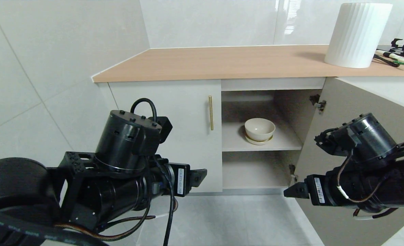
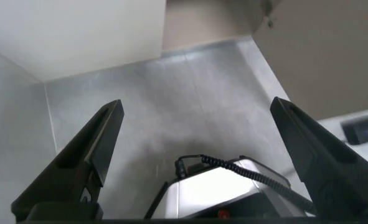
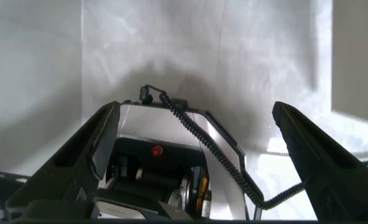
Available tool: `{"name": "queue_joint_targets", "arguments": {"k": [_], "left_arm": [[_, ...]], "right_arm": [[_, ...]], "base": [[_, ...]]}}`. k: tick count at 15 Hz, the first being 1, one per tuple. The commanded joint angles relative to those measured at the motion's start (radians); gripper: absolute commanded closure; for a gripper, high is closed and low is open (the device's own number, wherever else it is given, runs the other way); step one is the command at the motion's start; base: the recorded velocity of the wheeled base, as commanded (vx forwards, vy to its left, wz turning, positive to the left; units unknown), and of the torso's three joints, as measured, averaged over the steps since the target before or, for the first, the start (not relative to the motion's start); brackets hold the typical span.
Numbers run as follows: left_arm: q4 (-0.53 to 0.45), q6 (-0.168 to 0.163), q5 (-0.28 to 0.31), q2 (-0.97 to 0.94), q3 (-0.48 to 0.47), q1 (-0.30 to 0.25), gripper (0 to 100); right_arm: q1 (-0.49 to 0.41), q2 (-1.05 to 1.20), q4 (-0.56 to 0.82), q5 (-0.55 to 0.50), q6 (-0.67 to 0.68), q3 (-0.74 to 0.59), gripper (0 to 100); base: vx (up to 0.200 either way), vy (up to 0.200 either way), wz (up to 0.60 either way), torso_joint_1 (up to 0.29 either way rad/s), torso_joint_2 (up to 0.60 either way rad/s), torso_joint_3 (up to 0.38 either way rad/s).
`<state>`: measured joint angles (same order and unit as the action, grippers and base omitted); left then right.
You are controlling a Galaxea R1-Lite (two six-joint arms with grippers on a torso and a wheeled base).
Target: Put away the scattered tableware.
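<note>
The bowl sits upright on a small plate on the upper shelf of the open cabinet. It looks already put away.

It lies ahead of and above both hands, between the 2 arms and somewhat closer to the right one. The left hand and the right hand both hang low in front of the cabinet. Each has its fingers spread wide and holds nothing.

The open door swings out on the right, just beside the right arm, so closing it would probably fall to that arm. The left door is shut.

At the counter's far right edge lie a few thin utensils, partly hidden behind a tall white ribbed cylinder. Their long axes run roughly along the counter. I cannot tell exactly what they are. If they are the tableware left to store, the right arm is much nearer, and it would have to rise well above its present height and pass the cylinder.

The counter is smooth wood, with tiled wall to the left and pale floor below.
</note>
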<state>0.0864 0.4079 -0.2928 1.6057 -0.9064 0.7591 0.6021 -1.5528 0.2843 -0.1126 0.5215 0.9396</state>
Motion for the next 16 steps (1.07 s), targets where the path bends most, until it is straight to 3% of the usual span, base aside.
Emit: {"name": "queue_joint_targets", "arguments": {"k": [1, 6, 12, 16], "left_arm": [[0.001, 0.0, -0.002, 0.005, 0.0, 0.0, 0], [0.001, 0.0, -0.005, 0.006, 0.0, 0.0, 0], [0.001, 0.0, -0.006, 0.008, 0.0, 0.0, 0], [0.001, -0.001, -0.012, 0.01, 0.0, 0.0, 0]], "right_arm": [[0.004, -0.001, -0.002, -0.001, 0.0, -0.001, 0], [0.004, 0.048, 0.003, -0.006, 0.002, -0.013, 0], [0.005, 0.255, 0.009, -0.004, 0.003, -0.151, 0], [-0.022, 0.352, 0.107, -0.007, 0.012, -0.183, 0]], "base": [[0.0, 0.0, 0.0, 0.0, 0.0, 0.0], [0.0, 0.0, 0.0, 0.0, 0.0, 0.0], [0.0, 0.0, 0.0, 0.0, 0.0, 0.0], [0.0, -0.2, 0.0, 0.001, 0.0, 0.005]]}}
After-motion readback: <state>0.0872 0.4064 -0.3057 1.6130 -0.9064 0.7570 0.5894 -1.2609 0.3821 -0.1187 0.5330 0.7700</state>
